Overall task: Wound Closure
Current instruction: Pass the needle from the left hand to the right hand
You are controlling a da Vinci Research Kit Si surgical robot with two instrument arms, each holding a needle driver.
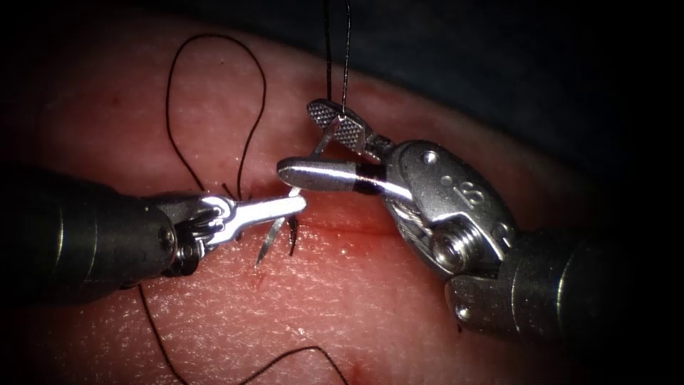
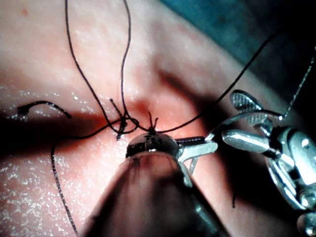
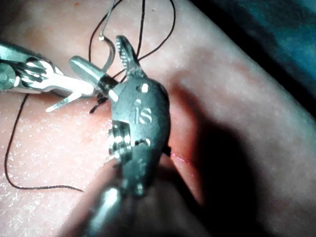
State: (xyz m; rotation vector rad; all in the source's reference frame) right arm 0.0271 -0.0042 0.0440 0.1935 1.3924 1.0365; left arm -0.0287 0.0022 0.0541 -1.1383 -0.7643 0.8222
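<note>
Nearest, a slack run of thread (image 1: 285, 354) lies on the tissue (image 1: 399, 314) at 6 o'clock. Beyond it the cut (image 1: 356, 229) shows as a thin red line running from 3 to 9 o'clock. The left gripper (image 1: 296, 205) reaches in from 9 o'clock and stops at the cut's left end. Its jaws are pressed together on the needle (image 1: 274, 235), pinching it on the pointed half of its curve. The tip sticks out toward 7 o'clock from that grip and is bare above the surface, so the needle is not in the tissue. From the grip the curve rises toward 1 o'clock into the right gripper (image 1: 298, 139), which comes in from 4 o'clock. Its jaws are spread, holding nothing, with the needle's tail lying between them. Just left of the needle sits a tied knot (image 2: 150, 129) with short ends. Farther off, a loop (image 1: 214, 43) of thread lies toward 11 o'clock, and two strands climb away at 12. I judge this a needle being shared between the tools after at least one stitch is tied. Any grasp by the right would call for closing on the needle's body, clear of the thread joint, with the left holding firm.
</note>
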